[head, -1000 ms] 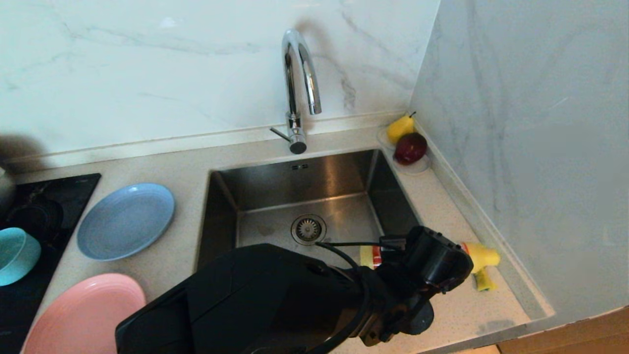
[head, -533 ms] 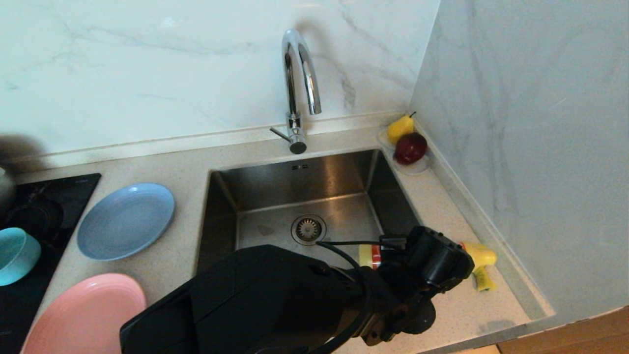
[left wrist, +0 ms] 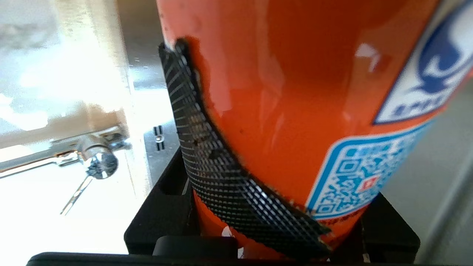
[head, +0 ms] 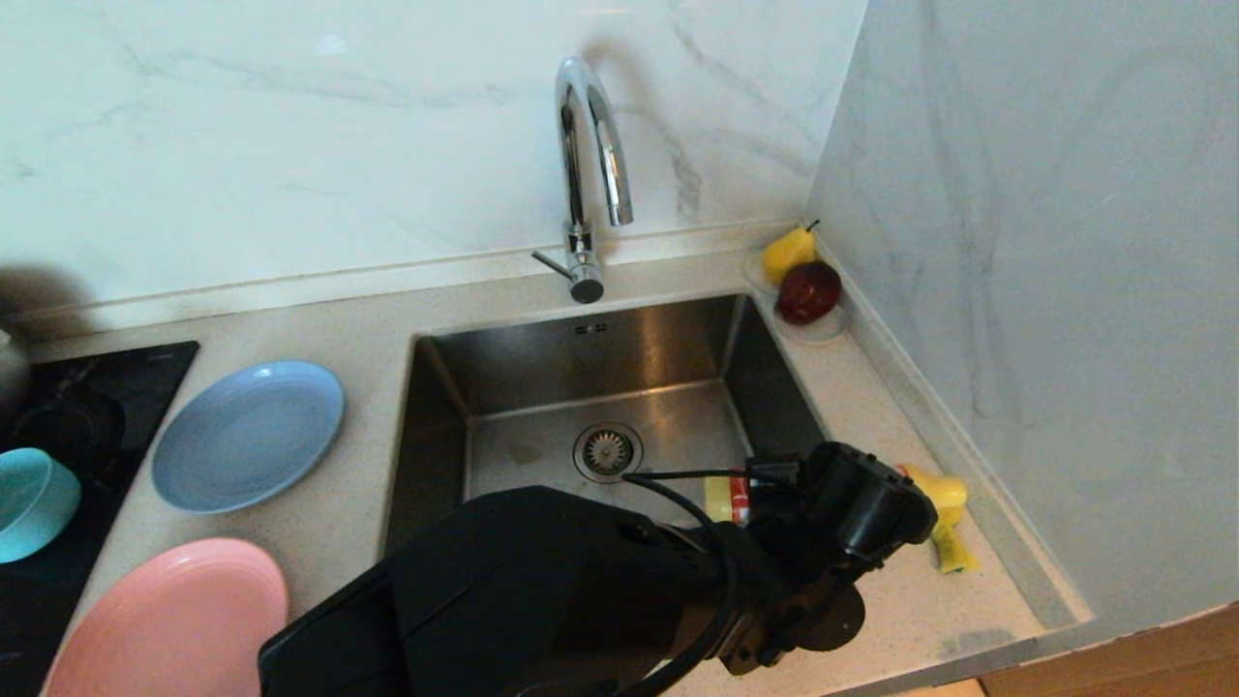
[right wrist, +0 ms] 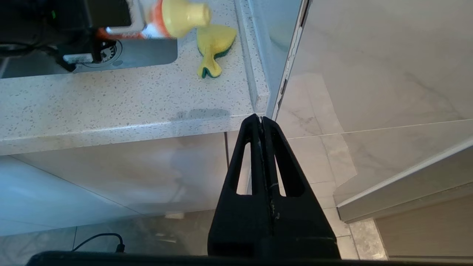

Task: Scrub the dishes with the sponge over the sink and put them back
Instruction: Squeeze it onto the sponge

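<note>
My left gripper (head: 834, 496) reaches across the sink's (head: 581, 353) front right corner, shut on an orange dish-soap bottle (left wrist: 295, 92). The bottle lies nearly level. Its yellow cap (head: 937, 489) hangs just above the yellow-and-green sponge (head: 953, 552), which rests on the counter right of the sink. A ribbed finger pad (left wrist: 207, 155) presses the bottle's side. The light-blue plate (head: 249, 434), pink plate (head: 169, 620) and teal bowl (head: 34, 503) sit left of the sink. My right gripper (right wrist: 261, 119) is parked shut above and just past the counter's front edge.
The curved chrome tap (head: 590, 145) stands behind the sink. A white saucer (head: 823, 332) with a pear and a dark red fruit sits in the back right corner. A black hob (head: 87, 407) lies at the far left. The marble wall (head: 1016, 290) stands close on the right.
The left arm has shifted slightly. The bottle's cap end has drawn a little to the left and away from me above the sponge. Plates, bowl and sponge have not moved.
</note>
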Available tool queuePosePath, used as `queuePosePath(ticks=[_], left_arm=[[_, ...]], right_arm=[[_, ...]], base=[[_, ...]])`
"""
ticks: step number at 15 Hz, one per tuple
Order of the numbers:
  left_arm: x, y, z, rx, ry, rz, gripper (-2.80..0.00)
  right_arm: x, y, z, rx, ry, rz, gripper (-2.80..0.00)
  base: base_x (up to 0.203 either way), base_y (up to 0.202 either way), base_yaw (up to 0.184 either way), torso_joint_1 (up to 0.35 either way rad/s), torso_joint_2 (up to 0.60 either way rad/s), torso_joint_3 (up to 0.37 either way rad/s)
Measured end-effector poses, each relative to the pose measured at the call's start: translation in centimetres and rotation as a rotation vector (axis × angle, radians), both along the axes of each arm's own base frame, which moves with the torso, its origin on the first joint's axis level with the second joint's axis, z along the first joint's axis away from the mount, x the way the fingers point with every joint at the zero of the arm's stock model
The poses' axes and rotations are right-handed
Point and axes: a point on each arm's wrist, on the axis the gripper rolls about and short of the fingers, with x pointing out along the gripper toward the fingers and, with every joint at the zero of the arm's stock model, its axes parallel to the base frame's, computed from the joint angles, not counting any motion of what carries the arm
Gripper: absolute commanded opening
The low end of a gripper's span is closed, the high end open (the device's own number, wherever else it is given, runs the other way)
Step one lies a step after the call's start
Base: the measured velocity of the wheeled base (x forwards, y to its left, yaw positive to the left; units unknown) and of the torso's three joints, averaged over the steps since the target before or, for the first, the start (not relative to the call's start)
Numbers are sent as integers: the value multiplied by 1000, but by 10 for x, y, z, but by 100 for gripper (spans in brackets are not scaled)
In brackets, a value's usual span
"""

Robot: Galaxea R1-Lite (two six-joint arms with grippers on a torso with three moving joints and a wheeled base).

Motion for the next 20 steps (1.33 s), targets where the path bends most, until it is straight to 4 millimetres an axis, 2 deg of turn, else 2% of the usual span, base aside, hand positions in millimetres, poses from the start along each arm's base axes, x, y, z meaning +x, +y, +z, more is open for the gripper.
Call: queuePosePath(ticks=[4,10,20], left_arm=[[4,-5,2,22,-18,42,-280],[8,-10,-8,35,-38,86,-280],[13,-8,-16,49,-41,112,-280]], right_arm=[[0,0,0,0,0,0,-280],[0,0,0,0,0,0,-280],[0,0,0,0,0,0,-280]], base=[[0,0,0,0,0,0],[0,0,0,0,0,0],[0,0,0,0,0,0]])
